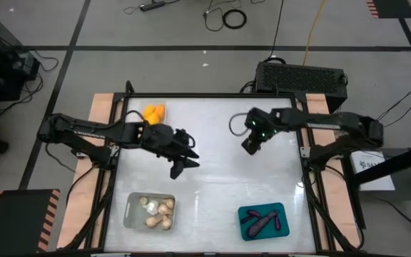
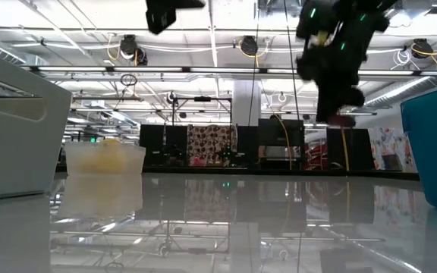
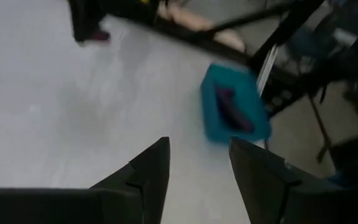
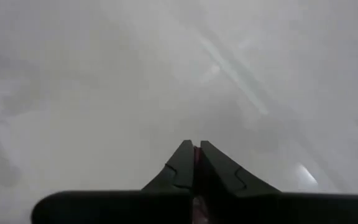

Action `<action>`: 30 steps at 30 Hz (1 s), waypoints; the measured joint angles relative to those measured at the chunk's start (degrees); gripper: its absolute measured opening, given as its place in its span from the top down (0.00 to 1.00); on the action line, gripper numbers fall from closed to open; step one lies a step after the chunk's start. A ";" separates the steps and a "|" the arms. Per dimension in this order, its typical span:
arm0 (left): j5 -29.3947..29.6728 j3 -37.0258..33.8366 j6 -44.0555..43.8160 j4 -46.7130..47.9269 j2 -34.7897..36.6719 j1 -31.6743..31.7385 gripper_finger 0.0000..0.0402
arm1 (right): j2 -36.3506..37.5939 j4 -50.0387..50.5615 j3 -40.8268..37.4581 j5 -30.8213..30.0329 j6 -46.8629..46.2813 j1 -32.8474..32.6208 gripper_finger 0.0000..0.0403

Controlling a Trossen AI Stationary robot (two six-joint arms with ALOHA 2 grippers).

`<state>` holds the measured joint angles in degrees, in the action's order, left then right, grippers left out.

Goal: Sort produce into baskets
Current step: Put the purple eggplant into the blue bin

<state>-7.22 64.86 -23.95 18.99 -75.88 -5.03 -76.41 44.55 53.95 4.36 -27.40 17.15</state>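
My right gripper (image 1: 250, 148) hangs above the table's middle right, shut on a tiny dark purple eggplant (image 2: 344, 119). In the left wrist view that eggplant (image 3: 98, 36) shows as a purple bit under the fingers. My left gripper (image 1: 184, 163) is raised over the table's middle, open with nothing between its fingers (image 3: 148, 168). The teal basket (image 1: 280, 210) at the near right holds purple eggplants. The greyish basket (image 1: 129, 214) at the near left holds pale bulbs. Orange-yellow fruits (image 1: 153, 113) lie in a clear basket at the far left. My right gripper pinches the tiny eggplant between its two fingers, and only a reddish-purple sliver (image 4: 196, 155) shows in the narrow slit between them. The fingers come from above, pointing steeply down. The eggplant is lifted clear of the table, its end sticking out below the fingertips.
The white tabletop (image 1: 212, 185) between the baskets is bare. A black box (image 1: 302, 75) stands beyond the far edge. In the low view the greyish basket's wall (image 2: 14, 129) fills the left and the teal basket's wall (image 2: 435, 144) the right.
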 joint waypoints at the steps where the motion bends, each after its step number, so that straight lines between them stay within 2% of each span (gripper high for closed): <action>1: 1.90 0.00 -0.93 -1.70 0.00 -1.31 0.57 | 1.75 -0.70 0.00 -0.06 -1.65 -2.50 0.99; 4: 8.41 0.00 -2.72 -6.41 -0.02 -5.86 0.57 | 6.10 -3.08 0.00 -0.64 -7.00 -11.02 0.99; 7: 15.21 0.00 -3.07 -11.66 -0.02 -10.92 0.57 | 8.27 -5.75 0.00 -4.10 -11.84 -20.67 0.99; 11: 24.38 0.00 -2.80 -14.06 -0.02 -16.54 0.57 | 7.98 -10.78 0.00 -8.57 -18.68 -33.67 0.99; 13: 26.25 0.00 -2.75 -13.75 -0.02 -17.83 0.57 | 6.78 -13.86 0.00 -9.01 -21.54 -39.89 0.99; 19: 26.08 0.00 -1.30 -13.51 -0.07 -18.00 0.57 | 1.66 -16.22 0.07 -10.08 -32.91 -55.12 0.99; 23: 23.32 0.02 4.54 -12.31 -0.07 -15.50 0.57 | -2.84 -15.02 0.07 -10.64 -40.66 -60.62 0.98; 30: 8.16 0.07 8.39 -4.35 1.28 -8.34 0.57 | -8.12 -14.92 0.07 -10.01 -50.16 -61.77 0.91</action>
<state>0.94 64.93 -15.56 14.64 -74.60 -13.37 -84.53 29.63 54.02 -5.65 -77.56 -44.62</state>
